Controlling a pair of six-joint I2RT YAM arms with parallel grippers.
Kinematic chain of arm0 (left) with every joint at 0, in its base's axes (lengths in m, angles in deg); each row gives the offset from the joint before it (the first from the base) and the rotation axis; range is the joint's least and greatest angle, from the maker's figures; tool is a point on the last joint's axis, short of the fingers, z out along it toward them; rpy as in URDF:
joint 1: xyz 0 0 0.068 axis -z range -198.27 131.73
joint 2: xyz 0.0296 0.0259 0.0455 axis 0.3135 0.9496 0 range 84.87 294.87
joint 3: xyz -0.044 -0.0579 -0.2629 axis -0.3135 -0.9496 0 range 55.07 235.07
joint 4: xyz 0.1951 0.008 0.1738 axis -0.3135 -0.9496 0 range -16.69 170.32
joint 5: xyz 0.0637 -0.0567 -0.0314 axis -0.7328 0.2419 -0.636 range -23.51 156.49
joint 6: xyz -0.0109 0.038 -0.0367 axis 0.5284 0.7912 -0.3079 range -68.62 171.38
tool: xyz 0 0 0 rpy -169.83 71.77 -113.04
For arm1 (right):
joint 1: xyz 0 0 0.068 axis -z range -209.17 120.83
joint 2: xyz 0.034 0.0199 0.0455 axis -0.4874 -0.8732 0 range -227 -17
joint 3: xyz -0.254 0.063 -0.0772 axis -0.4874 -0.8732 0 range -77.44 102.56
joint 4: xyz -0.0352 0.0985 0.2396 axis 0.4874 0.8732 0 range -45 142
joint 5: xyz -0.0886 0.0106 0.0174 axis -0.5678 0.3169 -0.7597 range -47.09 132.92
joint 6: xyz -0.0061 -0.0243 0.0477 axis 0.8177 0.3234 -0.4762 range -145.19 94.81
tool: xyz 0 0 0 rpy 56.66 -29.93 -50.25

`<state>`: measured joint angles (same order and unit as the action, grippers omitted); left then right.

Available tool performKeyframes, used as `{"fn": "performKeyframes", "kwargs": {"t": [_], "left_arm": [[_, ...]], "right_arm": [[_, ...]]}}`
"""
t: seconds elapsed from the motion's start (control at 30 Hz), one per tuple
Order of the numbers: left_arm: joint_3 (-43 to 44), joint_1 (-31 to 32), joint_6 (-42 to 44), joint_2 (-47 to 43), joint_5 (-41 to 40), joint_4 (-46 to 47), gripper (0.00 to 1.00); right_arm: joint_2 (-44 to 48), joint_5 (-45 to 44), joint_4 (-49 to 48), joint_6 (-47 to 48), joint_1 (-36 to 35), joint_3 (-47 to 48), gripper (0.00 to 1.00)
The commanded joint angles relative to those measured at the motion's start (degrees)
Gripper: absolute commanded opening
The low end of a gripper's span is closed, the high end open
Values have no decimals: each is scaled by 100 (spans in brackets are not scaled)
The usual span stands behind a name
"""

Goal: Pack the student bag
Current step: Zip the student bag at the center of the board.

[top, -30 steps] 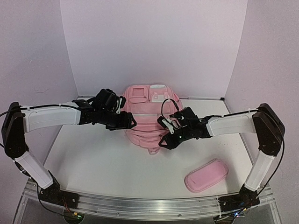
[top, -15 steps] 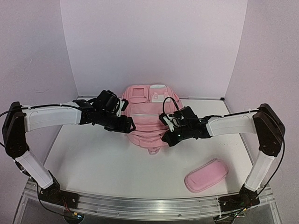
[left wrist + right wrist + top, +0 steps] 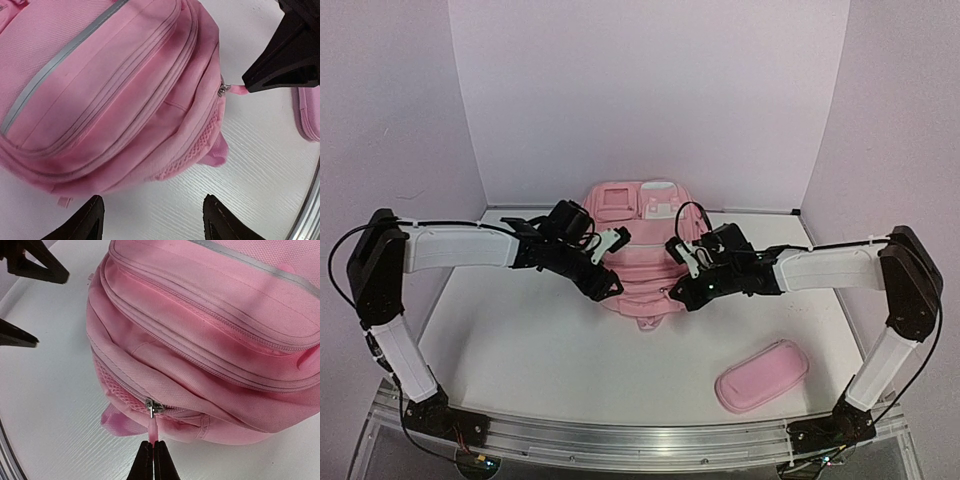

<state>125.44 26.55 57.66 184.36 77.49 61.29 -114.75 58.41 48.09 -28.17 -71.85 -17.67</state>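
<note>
The right end effector point(image 3: 153, 446) pinches shut on the student bag's point(image 3: 210, 330) zipper pull point(image 3: 151, 429). The left end effector point(image 3: 151, 212) gapes empty over the bag's near edge, with worktop point(image 3: 45, 405) beneath.

Left arm point(image 3: 450, 247) and right arm point(image 3: 825, 268) show white shells, black joints, black cables.

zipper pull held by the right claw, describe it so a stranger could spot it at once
Find the big pink backpack in the middle of the table. On its near end, beside a patch of pink mesh, a small metal slider carries a thin pink zipper pull. It is the only tab pinched between the shut tips of the right claw.
</note>
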Motion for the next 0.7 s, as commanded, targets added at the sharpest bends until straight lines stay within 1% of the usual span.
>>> {"fn": "performKeyframes", "kwargs": {"t": [0.0, 0.13, 0.27, 0.33, 0.47, 0.57, 0.67], "left_arm": [[639, 73, 794, 534, 223, 225, 65], [777, 89, 712, 743, 195, 378, 64], [760, 88, 612, 769, 126, 424, 64], [742, 90, 586, 757, 105, 433, 64], [757, 88, 556, 781, 77, 398, 64], [796, 91, 528, 816, 65, 367, 64], [807, 89, 507, 847, 68, 351, 64]], "right_arm": [[81, 167, -19, 54, 126, -20, 0], [-117, 598, -45, 98, 128, 29, 0], [-485, 630, -234, 33, 128, 242, 0], [-649, 660, -264, 5, 128, 364, 4], [-805, 703, -265, -59, 120, 443, 24], [-806, 684, -439, -98, 120, 395, 40], [-775, 686, -486, -208, 114, 378, 44]]}}
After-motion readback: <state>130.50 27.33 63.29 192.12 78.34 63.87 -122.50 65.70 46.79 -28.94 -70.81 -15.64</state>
